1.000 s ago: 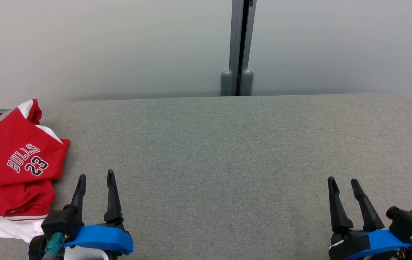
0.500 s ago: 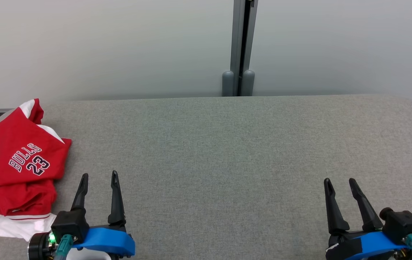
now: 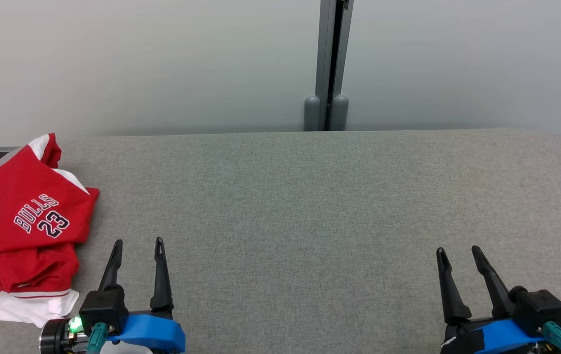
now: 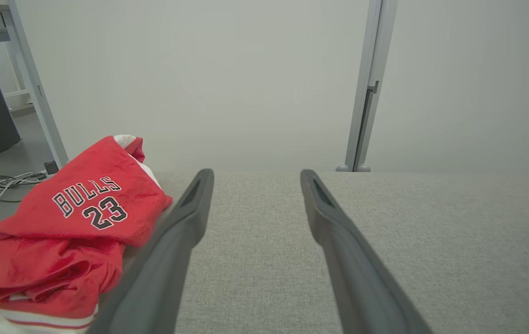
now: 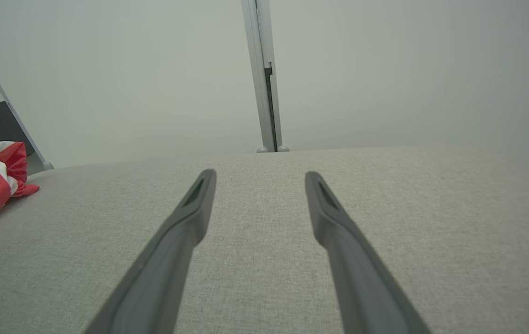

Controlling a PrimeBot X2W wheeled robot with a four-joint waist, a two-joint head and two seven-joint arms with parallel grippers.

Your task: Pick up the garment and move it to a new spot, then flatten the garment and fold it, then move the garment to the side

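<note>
**Garment** (image 3: 19, 231), count one: red jersey with white trim, lettered BULLS 23, bunched in a heap at the left edge of the surface (image 3: 310, 206); neither flattened nor folded

**Left gripper** (image 3: 138, 241), count one, two fingers: well above the near left of the surface, just beside the garment's right side and apart from it; jaws wide, holding nothing

**Right gripper** (image 3: 457, 249), count one, two fingers: near right of the surface, well apart from the garment; jaws wide, holding nothing

**Surface**, count one: grey cloth cover, far corners rounded

**Post** (image 3: 332, 64), count one: grey, upright behind the far edge, between two pale wall panels

**Change over the last second:** the whole head view slides a little to the right, post and garment alike, so the camera has turned and the garment itself lies where it was. Both grippers sit slightly lower in that view, jaws as wide as before. A green light (image 3: 75, 324) now shows at the left wrist

**Bearing on the task, as a judgement:** no step is begun and the pick-up comes first. The left gripper is the nearer one and seems the likelier to take the heap
</note>
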